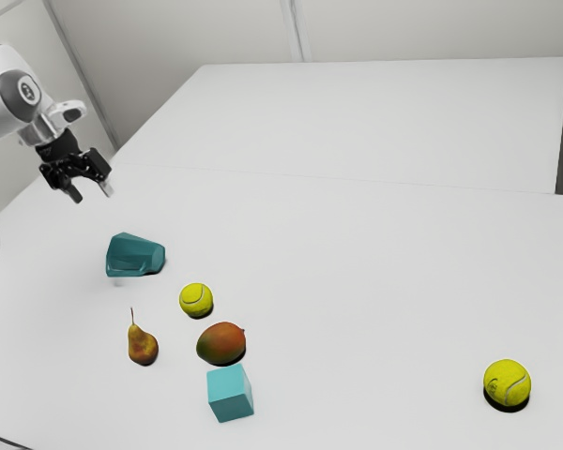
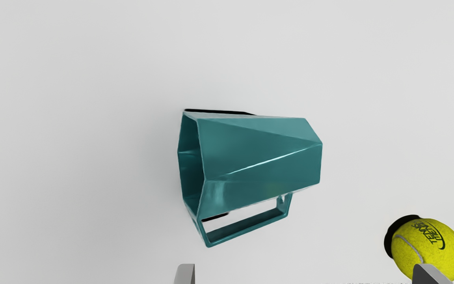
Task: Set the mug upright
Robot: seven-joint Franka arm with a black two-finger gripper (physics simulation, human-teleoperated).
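The teal faceted mug (image 1: pixel 135 255) lies on its side on the white table, its base toward the nearer tennis ball. My gripper (image 1: pixel 91 193) hangs above the table, up and to the exterior view's left of the mug, apart from it. In the wrist view the mug (image 2: pixel 258 157) shows its dark open mouth and its angular handle, which lies along one side. The gripper (image 2: pixel 304 274) is open, its two fingertips wide apart with nothing held between them.
A tennis ball (image 1: pixel 196 300) rests near the mug's base. Around it are a pear (image 1: pixel 143 345), a mango (image 1: pixel 221 344) and a light teal cube (image 1: pixel 230 394). Another tennis ball (image 1: pixel 507 383) sits far toward the exterior view's right on the table (image 1: pixel 375 281).
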